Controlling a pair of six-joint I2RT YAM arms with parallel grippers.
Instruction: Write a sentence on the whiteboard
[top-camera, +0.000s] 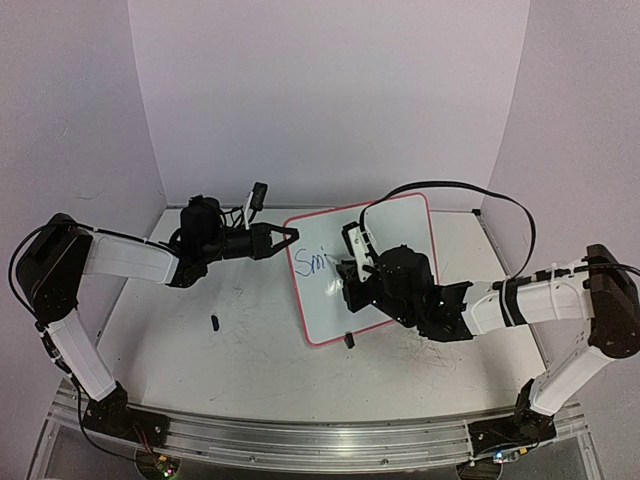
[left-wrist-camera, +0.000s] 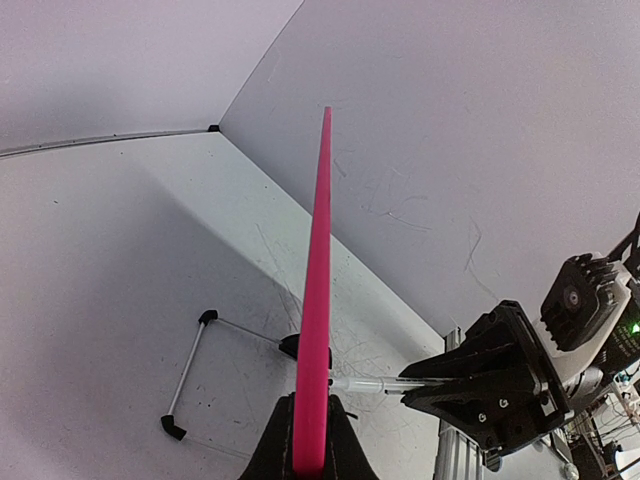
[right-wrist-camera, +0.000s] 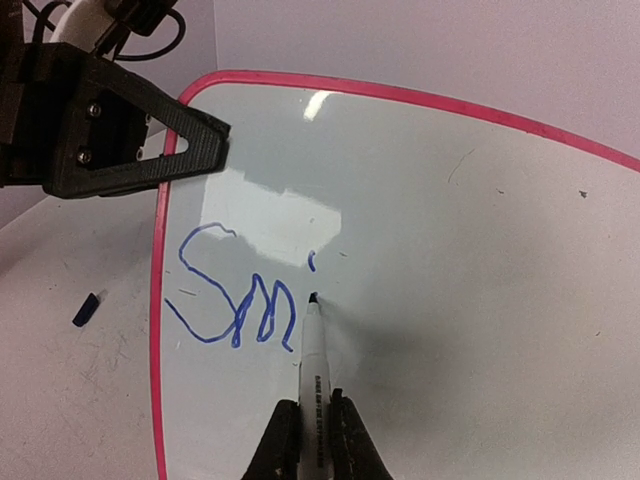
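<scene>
The whiteboard (top-camera: 400, 225), white with a pink-red rim, stands tilted on the table. My left gripper (top-camera: 288, 236) is shut on its upper left rim; the left wrist view shows the pink edge (left-wrist-camera: 318, 300) running up from between the jaws (left-wrist-camera: 310, 455). My right gripper (top-camera: 352, 268) is shut on a marker (right-wrist-camera: 312, 350). The marker's tip touches the board (right-wrist-camera: 450, 250) just under a blue dot. The sentence (right-wrist-camera: 240, 300) reads "Sm" plus that dot, in blue, near the board's left side (top-camera: 312, 262).
A small dark marker cap (top-camera: 214, 322) lies on the scuffed tabletop left of the board. A black clip foot (top-camera: 350, 341) sits at the board's lower edge. A thin wire stand (left-wrist-camera: 188, 375) shows behind the board. White walls enclose the back and sides.
</scene>
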